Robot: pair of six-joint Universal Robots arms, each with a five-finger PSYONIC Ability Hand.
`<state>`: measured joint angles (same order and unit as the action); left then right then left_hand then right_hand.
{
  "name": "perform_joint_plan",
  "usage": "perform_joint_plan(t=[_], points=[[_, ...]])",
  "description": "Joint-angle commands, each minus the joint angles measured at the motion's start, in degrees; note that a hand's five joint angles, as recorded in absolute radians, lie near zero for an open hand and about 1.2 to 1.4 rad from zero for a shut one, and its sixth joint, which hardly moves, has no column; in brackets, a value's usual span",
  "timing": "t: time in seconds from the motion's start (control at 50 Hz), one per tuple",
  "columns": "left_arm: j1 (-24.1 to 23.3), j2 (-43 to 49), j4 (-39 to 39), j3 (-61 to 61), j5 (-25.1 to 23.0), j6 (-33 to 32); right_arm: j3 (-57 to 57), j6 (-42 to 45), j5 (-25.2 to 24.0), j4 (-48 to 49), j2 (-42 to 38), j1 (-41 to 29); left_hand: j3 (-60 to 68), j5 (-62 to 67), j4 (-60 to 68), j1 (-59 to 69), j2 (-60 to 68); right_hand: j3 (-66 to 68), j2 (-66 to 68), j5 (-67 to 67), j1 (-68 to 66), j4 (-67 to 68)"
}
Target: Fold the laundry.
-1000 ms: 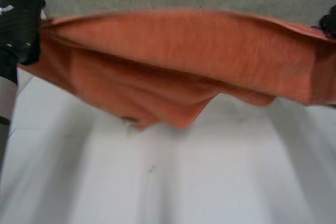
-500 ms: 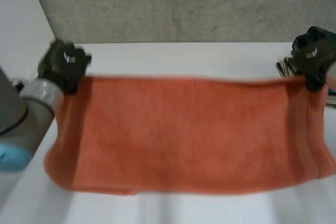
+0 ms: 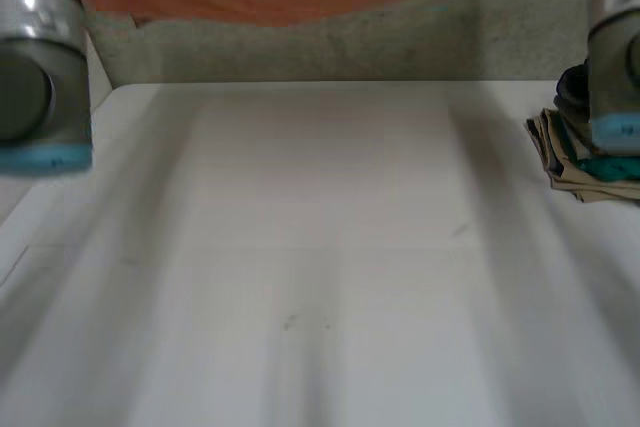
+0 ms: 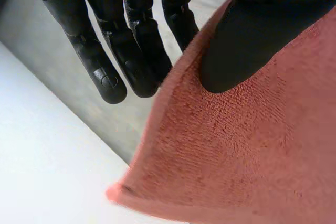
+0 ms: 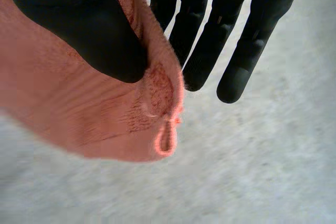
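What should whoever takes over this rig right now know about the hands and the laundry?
Left hand: shut on the towel, pinching its edge near a corner.
Right hand: shut on the towel, pinching the corner with the small loop.
The towel hangs stretched between both hands, up above the table.
Done: a pile of folded cloths lies at the table's right edge.
Left: probably lay the towel down, fold it and add it to the pile.

The white table (image 3: 320,277) bears what looks like folded cloths (image 3: 580,175) at its right.
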<state>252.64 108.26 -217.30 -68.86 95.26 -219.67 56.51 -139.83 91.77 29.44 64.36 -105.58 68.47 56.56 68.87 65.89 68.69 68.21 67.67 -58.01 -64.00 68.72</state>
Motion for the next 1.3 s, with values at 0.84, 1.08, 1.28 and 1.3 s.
perform_joint_plan(t=[0.84,1.08,1.28,1.3], points=[[0.3,-14.1,25.1,-48.8,-13.5,-13.9,41.7,18.6,-2.4,-35.1,6.3,10.2,11.5,13.4,11.1,14.1,11.3,11.8,12.3,-12.0,-16.0,11.3],[-4.4,11.5,11.2,-22.9,-2.9,-13.9,26.7,14.8,2.1,-22.0,-5.8,7.6,11.5,13.4,11.1,14.1,11.3,11.8,12.3,-12.0,-16.0,11.3],[-7.1,25.1,9.9,-4.6,2.5,-13.9,12.6,14.1,2.3,-13.0,-18.2,5.2,11.5,13.4,11.1,14.1,11.3,11.8,12.3,-12.0,-16.0,11.3],[-7.3,25.7,9.7,-3.7,2.6,-13.9,11.9,14.0,2.3,-12.6,-18.7,5.2,11.5,13.4,11.1,14.1,11.3,11.8,12.3,-12.0,-16.0,11.3]])
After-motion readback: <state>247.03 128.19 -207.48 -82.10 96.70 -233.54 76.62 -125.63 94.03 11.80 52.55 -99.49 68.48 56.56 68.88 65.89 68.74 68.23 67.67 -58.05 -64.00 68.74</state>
